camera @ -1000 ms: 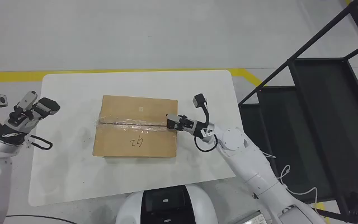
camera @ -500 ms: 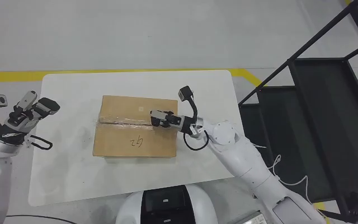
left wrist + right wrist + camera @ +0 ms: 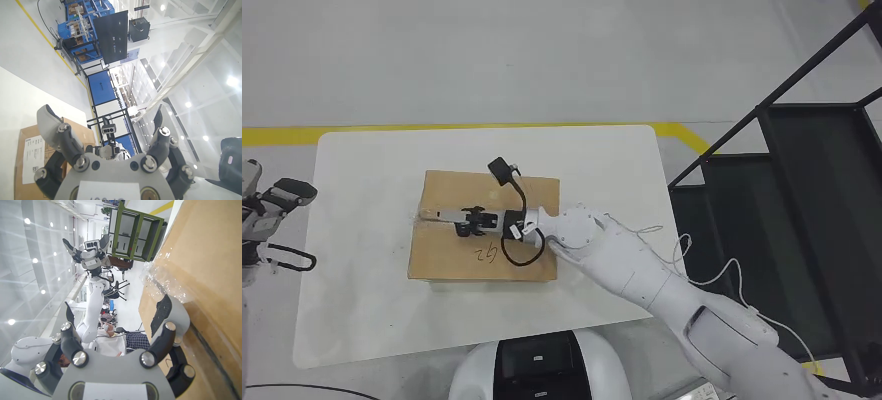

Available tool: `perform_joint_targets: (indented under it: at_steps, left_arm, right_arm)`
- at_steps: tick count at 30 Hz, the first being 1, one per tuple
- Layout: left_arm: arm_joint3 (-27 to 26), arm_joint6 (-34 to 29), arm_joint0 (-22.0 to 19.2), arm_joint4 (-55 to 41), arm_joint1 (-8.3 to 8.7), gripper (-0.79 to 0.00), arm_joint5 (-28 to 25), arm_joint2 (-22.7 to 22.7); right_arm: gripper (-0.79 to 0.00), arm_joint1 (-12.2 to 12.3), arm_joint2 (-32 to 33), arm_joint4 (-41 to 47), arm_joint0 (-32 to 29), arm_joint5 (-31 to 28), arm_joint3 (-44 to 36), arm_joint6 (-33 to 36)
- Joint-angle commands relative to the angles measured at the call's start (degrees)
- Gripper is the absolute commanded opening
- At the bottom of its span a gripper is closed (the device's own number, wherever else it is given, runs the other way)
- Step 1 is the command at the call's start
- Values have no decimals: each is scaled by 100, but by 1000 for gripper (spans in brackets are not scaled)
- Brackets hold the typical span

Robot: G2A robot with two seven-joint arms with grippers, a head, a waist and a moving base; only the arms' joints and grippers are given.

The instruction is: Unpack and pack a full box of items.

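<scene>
A brown cardboard box (image 3: 457, 262) lies shut in the middle of the white table (image 3: 362, 300), with clear tape (image 3: 434, 214) along its centre seam. My right gripper (image 3: 464, 217) is over the left part of that seam, open; in the right wrist view one fingertip (image 3: 166, 311) rests on the box (image 3: 208, 256) at the crinkled tape (image 3: 162, 285). My left gripper (image 3: 282, 195) hangs open off the table's left edge, away from the box. The left wrist view has the left gripper (image 3: 102, 115) with the box (image 3: 28, 151) beyond it.
A dark metal stair frame (image 3: 802, 180) stands to the right of the table. A yellow floor line (image 3: 442, 127) runs behind the far edge. The tabletop around the box is bare white surface.
My right gripper has slid left along the box's seam, from the right edge to the left part. The left gripper has drawn back a little further left.
</scene>
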Motion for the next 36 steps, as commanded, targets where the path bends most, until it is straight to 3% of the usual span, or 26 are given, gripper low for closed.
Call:
perform_joint_targets:
  at_steps: [1, 25, 32, 36]
  left_arm:
    - [-37, -10, 48, -8, -11, 0, 8, -46]
    - [-418, -166, 656, -6, -134, 0, 203, -661]
    - [-426, -321, 556, 34, -160, 0, 317, -582]
    - [-408, -379, 421, 30, -178, 0, 370, -449]
  right_arm:
    - [0, -131, -124, 81, 127, -46, 244, -36]
    - [0, -1483, -802, 491, 1190, -217, 2210, 73]
    - [0, -1741, -727, 648, 1366, -617, 2545, 351]
    - [0, -1744, -542, 753, 1357, -1077, 2582, 614]
